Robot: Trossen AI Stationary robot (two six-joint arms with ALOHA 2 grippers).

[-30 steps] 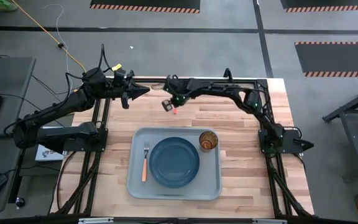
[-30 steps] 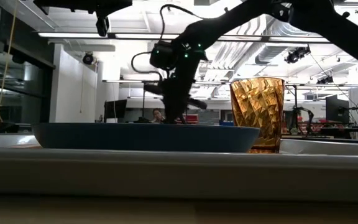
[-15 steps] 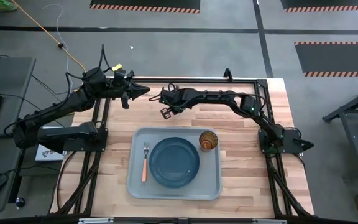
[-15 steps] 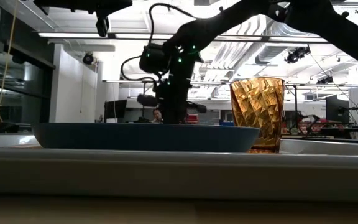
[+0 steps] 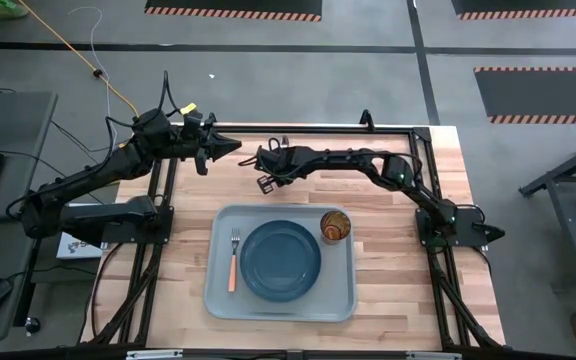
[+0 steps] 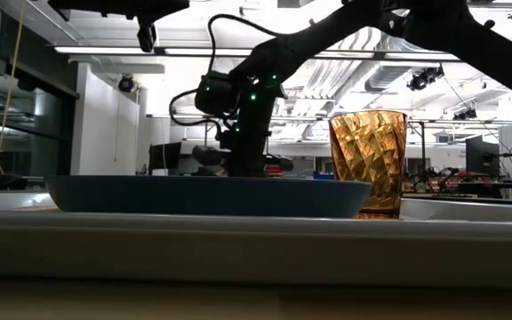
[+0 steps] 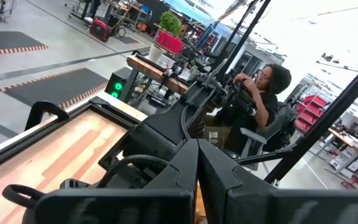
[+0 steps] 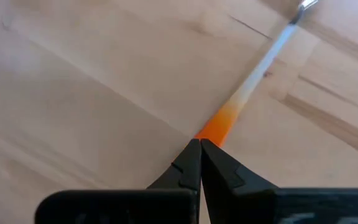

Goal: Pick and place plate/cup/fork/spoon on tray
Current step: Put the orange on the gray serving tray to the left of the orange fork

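The grey-blue tray lies at the table's near middle. It holds the dark blue plate, the amber cup at the plate's far right, and the orange-handled fork at its left. My right gripper is low over the bare wood beyond the tray, shut on the spoon. The spoon's silver shaft runs away from the fingers and its bowl is mostly out of view. My left gripper is shut and empty, held up at the table's far left. My right gripper pinches the free end of the spoon's orange handle between its two fingertips. The fingers lie at a slant to the spoon, which points away from them. The spoon runs close along the tabletop; I cannot tell whether it rests on the wood.
Bare wood lies around the tray on all sides. A black frame rail runs along the table's far edge, just beyond my right gripper. A person sits in the room beyond the table.
My right gripper has gone a little toward the tray and down toward the wood, and its wrist has turned. My right arm now stretches lower and flatter across the far side of the table.
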